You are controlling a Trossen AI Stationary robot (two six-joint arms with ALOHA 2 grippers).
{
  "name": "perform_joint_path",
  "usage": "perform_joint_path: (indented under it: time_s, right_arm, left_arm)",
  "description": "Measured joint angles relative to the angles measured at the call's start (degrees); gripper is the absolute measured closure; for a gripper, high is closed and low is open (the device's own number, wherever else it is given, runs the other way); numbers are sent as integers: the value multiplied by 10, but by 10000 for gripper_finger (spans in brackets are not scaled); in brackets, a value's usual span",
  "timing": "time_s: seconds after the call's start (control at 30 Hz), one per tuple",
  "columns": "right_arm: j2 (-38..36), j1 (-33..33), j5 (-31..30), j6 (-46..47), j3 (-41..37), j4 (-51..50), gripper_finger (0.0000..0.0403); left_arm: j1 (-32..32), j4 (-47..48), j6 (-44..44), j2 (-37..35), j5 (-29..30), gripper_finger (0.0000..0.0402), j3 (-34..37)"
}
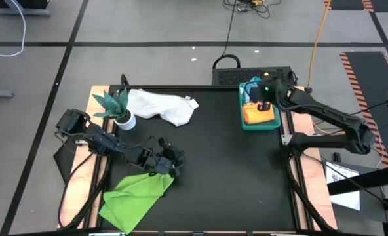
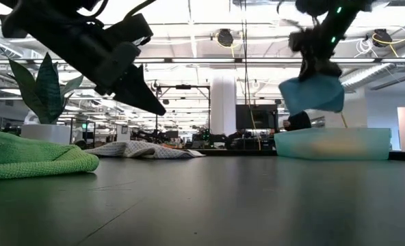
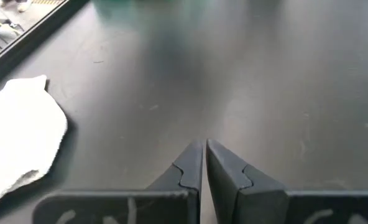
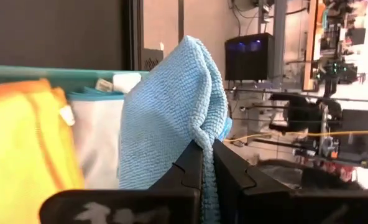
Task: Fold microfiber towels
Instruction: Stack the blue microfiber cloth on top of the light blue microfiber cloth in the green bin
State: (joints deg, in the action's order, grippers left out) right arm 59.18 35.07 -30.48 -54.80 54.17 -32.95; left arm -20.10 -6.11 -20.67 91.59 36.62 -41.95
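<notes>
Right gripper (image 4: 207,144) pinched tight on the pale blue towel (image 4: 171,106), lifting it above the teal tray (image 1: 244,122) probably to carry it out for folding, left gripper (image 3: 204,146) shut and empty near the lime green towel (image 1: 136,195).

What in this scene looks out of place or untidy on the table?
The white-grey towel lies crumpled beside the plant, and the lime green towel lies rumpled at the near edge; neither is folded. The right gripper holds the pale blue towel bunched above the teal tray. Nothing looks spilled or damaged.
</notes>
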Motion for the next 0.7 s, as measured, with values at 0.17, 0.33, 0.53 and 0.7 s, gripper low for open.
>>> perform_joint_path:
  time_s: [0.17,0.33,0.53,0.7]
  right_arm:
    - [60,85,112,-44,-76,137,397]
    - [131,124,143,-35,-128,177,397]
    - [171,150,216,-20,-131,154,397]
    - [183,163,186,16,-131,201,393]
  left_arm:
    - [15,0,10,0,0,376,0]
    - [28,-1,24,0,-4,376,0]
    - [33,-1,25,0,-5,376,0]
    - [33,-2,25,0,-6,376,0]
